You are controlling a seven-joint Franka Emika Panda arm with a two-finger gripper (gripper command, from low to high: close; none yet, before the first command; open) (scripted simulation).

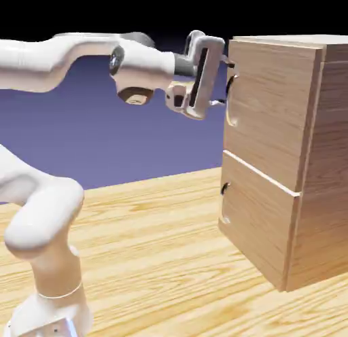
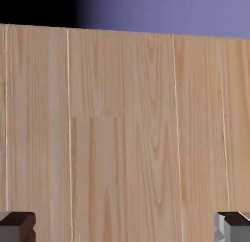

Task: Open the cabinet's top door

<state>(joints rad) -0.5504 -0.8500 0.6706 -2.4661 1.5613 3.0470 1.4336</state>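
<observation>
Exterior view, near to far: gripper (image 1: 223,81) spread wide, empty, level at handle (image 1: 230,91) on left edge of top door (image 1: 268,111), upper front of cabinet (image 1: 326,159). Risk: closing off-centre, slipping off the curved handle. Hand view: only fingertips (image 2: 17,225) and wood grain; no handle visible, alignment unconfirmed.

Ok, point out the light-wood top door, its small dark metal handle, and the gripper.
light-wood top door (image 1: 272,111), exterior view, middle of the panel
small dark metal handle (image 1: 229,91), exterior view, its curved bar
gripper (image 1: 226,82), exterior view, between its fingertips
</observation>
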